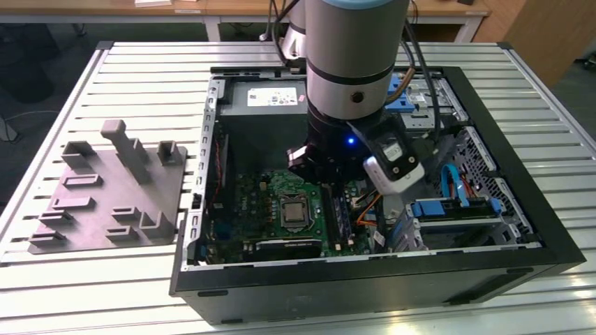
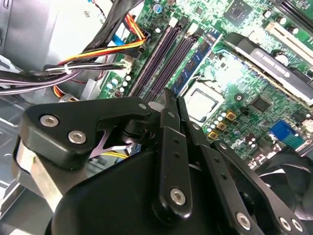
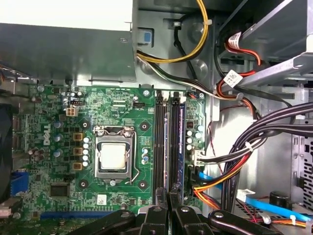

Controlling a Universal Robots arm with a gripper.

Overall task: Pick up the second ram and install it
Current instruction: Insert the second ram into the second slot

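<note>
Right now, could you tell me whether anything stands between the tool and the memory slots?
Nothing visible does. In the first wrist view the tool lines up with the memory slots, and nothing lies across them. The cables run beside the board, apart from the slots.

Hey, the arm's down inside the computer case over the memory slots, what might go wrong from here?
1. The gripper is close to the memory slots; a slanted push may strain them or the motherboard.
2. The cables run close beside the slots and might snag the arm.
3. The bare processor sits beside the slots, so a sideways slip could hit it.
</note>
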